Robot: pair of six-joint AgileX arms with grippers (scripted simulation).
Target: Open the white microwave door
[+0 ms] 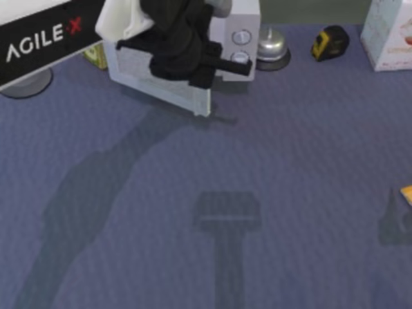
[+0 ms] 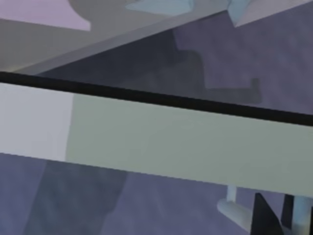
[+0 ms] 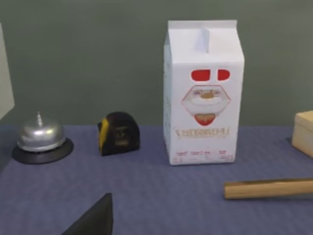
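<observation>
The microwave (image 1: 248, 22) stands at the back of the table, left of centre, its two knobs facing front. Its white door (image 1: 138, 72) with the speckled window is swung part way out, hinged on the left, free edge toward the table's middle. My left arm reaches over the oven, and the left gripper (image 1: 205, 80) sits at that free edge. In the left wrist view the door's top edge (image 2: 186, 142) fills the middle, and the left gripper (image 2: 279, 218) is shut on the pale handle bar (image 2: 234, 211). Of the right gripper only one dark finger (image 3: 95, 220) shows.
Right of the microwave are a silver bell (image 1: 271, 46), a black-and-yellow tape measure (image 1: 329, 42) and a white carton with pink print (image 1: 389, 35). A yellow-green item (image 1: 96, 56) sits left of the oven. Near the right gripper lie a wooden stick (image 3: 269, 188) and a block (image 3: 304, 133).
</observation>
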